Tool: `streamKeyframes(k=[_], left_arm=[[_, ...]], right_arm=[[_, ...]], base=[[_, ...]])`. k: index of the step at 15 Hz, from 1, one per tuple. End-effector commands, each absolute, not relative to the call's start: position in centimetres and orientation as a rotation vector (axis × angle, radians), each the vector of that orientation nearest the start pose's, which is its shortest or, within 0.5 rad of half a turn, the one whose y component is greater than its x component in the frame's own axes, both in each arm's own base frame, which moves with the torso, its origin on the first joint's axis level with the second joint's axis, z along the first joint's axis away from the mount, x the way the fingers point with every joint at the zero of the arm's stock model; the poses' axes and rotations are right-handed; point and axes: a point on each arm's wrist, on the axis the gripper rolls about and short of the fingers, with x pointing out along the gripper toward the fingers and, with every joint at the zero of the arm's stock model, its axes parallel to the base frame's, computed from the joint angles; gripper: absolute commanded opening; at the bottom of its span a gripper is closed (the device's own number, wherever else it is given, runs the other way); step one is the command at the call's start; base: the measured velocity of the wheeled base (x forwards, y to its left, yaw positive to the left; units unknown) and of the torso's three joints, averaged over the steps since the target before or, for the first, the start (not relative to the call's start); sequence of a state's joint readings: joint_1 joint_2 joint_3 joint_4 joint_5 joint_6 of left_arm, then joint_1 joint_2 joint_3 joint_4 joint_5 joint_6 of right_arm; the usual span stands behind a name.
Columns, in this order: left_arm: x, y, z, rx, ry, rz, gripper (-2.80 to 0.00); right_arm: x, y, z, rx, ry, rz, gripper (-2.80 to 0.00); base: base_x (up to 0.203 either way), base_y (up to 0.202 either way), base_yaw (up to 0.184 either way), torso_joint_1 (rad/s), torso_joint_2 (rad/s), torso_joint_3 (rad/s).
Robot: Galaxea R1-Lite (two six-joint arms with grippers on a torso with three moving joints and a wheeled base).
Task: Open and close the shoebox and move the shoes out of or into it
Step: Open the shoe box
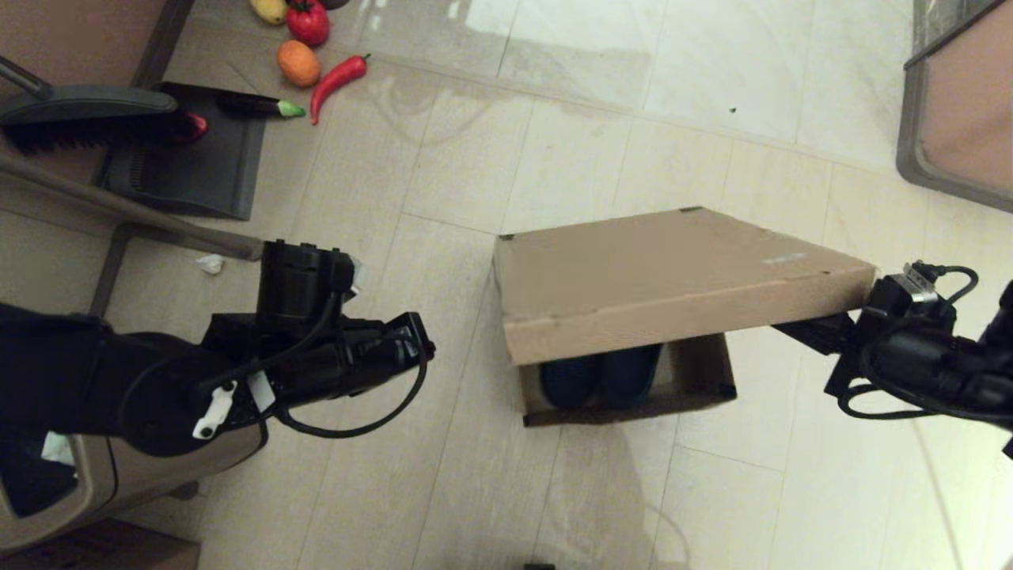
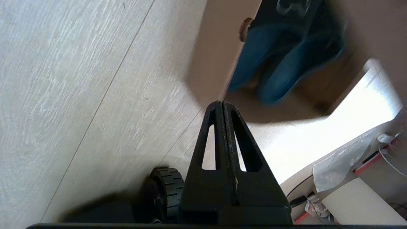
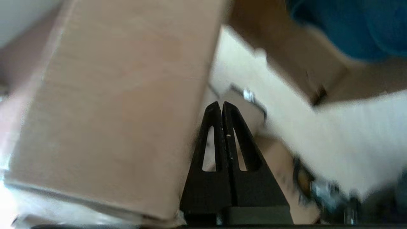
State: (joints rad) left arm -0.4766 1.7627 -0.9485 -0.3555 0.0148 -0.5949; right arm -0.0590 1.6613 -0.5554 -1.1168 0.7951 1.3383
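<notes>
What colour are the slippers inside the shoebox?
Dark navy-blue rubber slide slippers; clearest in the left wrist view.

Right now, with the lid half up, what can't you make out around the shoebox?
- shoes: head view shows only the ends; the shoebox lid hides the rest.
- right gripper: whether it touches the lid; head view hides its fingers under the lid edge, right wrist view is blurred.
- lid label: too small to read.

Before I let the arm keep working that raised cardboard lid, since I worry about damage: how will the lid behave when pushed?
The lid looks like thin, flat cardboard, so probably light and slightly bendy. It is hinged to the shoebox, so it should swing rather than slide. The right gripper, shut beside its edge, isn't clamping it, so the lid may slip off.
</notes>
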Motion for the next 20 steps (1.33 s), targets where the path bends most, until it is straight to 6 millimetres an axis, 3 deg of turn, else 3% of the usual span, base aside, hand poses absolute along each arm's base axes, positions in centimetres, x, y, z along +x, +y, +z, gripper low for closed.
streamKeyframes(k=[1,4,6,10,15,18,20], left_arm=[[27.7,-14.4,17.3,-0.46,0.577,-0.304,-2.8],[26.1,-13.9,17.3,-0.454,0.584,-0.311,-2.8],[26.0,-13.9,17.2,-0.445,0.587,-0.313,-2.8],[26.1,-14.2,16.8,-0.43,0.599,-0.319,-2.8],[25.9,-14.1,16.3,-0.43,0.612,-0.314,-2.8],[25.4,-13.8,15.5,-0.424,0.631,-0.307,-2.8],[25.0,-13.6,15.6,-0.427,0.612,-0.313,-2.8]], right_arm=[[30.3,-0.2,17.1,1.278,0.478,0.617,-2.8],[34.5,-0.6,19.4,1.235,0.37,0.675,-2.8],[35.9,-0.6,21.0,1.25,0.336,0.703,-2.8],[34.9,-0.6,23.3,1.272,0.307,0.737,-2.8],[32.0,0.1,29.1,1.283,0.288,0.824,-2.8],[32.8,1.8,33.0,1.222,0.303,0.95,-2.8],[35.2,3.7,33.7,1.206,0.331,1.013,-2.8]], base=[[0.0,0.0,0.0,0.0,0.0,0.0],[0.0,0.0,0.0,0.0,0.0,0.0],[0.0,0.0,0.0,0.0,0.0,0.0],[0.0,0.0,0.0,0.0,0.0,0.0],[0.0,0.0,0.0,0.0,0.0,0.0],[0.0,0.0,0.0,0.0,0.0,0.0],[0.0,0.0,0.0,0.0,0.0,0.0]])
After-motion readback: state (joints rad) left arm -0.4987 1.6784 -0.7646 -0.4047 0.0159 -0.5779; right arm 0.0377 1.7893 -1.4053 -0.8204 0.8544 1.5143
